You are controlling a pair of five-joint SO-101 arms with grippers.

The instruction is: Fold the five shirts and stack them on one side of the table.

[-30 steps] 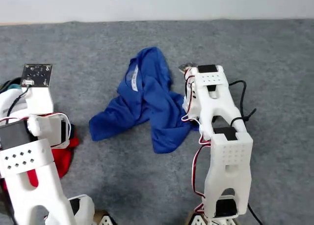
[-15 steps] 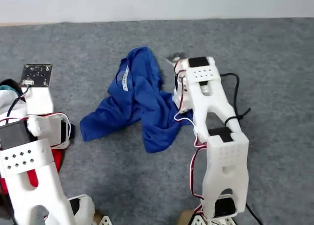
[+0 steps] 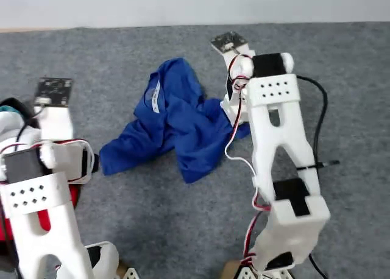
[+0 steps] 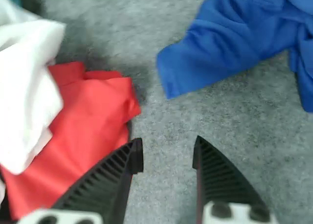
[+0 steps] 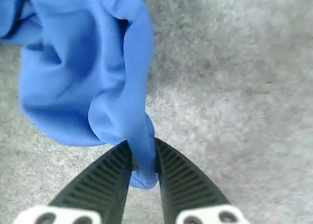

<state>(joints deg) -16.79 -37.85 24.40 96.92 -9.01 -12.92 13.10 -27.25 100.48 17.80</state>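
Pinching a fold of the blue shirt [image 5: 88,72], the right gripper [image 5: 143,170] has its fingers almost closed, with the cloth squeezed between them. The right wrist view shows this grip plainly, while in the high view the arm covers it. From above, the blue shirt lies crumpled in the middle of the grey table [image 3: 122,53], with the held edge at its 3 o'clock side. The left gripper [image 4: 164,158] has its fingers spread apart with nothing between them. The left wrist view shows a red shirt [image 4: 83,131] touching a white shirt [image 4: 24,97]. From above, both lie at about 8 o'clock from the blue one.
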